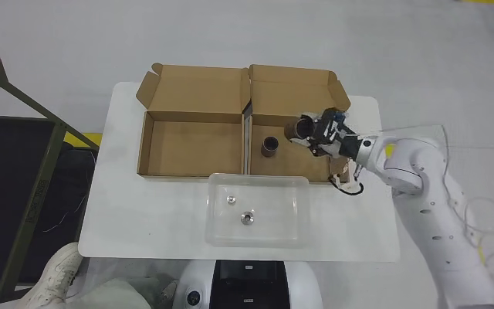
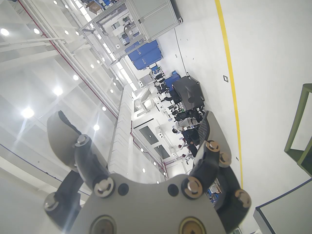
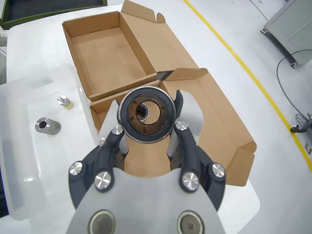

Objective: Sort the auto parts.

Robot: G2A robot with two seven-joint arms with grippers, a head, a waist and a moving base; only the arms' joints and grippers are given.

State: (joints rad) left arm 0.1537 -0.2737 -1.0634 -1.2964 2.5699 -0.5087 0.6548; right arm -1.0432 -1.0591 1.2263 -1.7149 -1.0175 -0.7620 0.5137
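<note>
Two padded fingers of the right gripper [image 3: 147,103] are clenched on a black-rimmed metal ring-shaped bearing sleeve [image 3: 124,120], one on each side of its outer wall, its bore facing the wrist camera. In the top view this gripper [image 1: 320,131] holds the sleeve [image 1: 302,127] above the right-hand open brown cardboard box [image 1: 289,160], where a dark short cylinder [image 1: 270,145] stands on the floor. The left-hand brown cardboard box [image 1: 193,147] adjoins it on the white table [image 1: 123,201]. Nearer the robot, a clear plastic tray [image 1: 270,228] contains a bored steel cylinder [image 1: 247,218] and a small steel stud [image 1: 230,199], apart. The left gripper [image 2: 132,125] points up into the room, fingers spread wide, grasping nothing.
</note>
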